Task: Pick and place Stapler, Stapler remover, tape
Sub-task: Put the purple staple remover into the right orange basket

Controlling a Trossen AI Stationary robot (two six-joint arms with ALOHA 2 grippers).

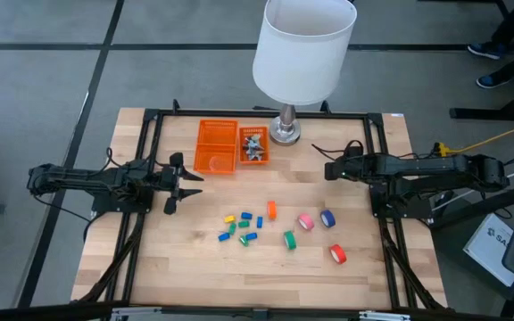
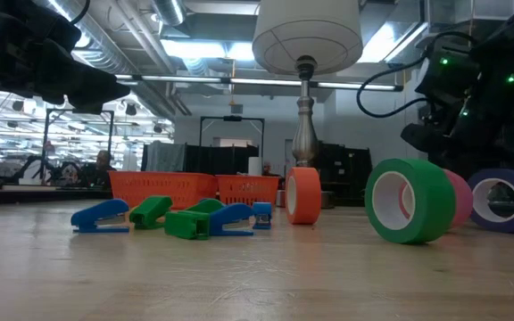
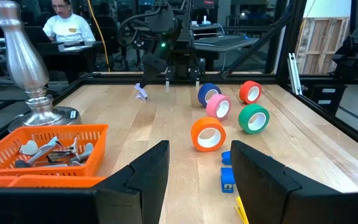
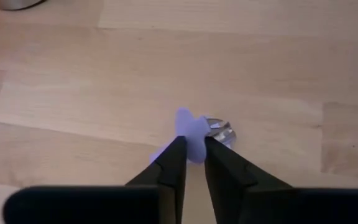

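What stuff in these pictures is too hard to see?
- High view: what the right hand holds is too small to see; the right wrist view shows a purple staple remover between its fingers.
- Low view: the pink tape sits mostly behind the green tape.
- Left wrist view: the left hand's fingers cover part of the blue stapler.

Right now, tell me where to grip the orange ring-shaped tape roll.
The orange tape roll stands on edge, its hole facing the open left gripper. Come from above and pinch across its two flat faces; the curved rim would likely roll away.
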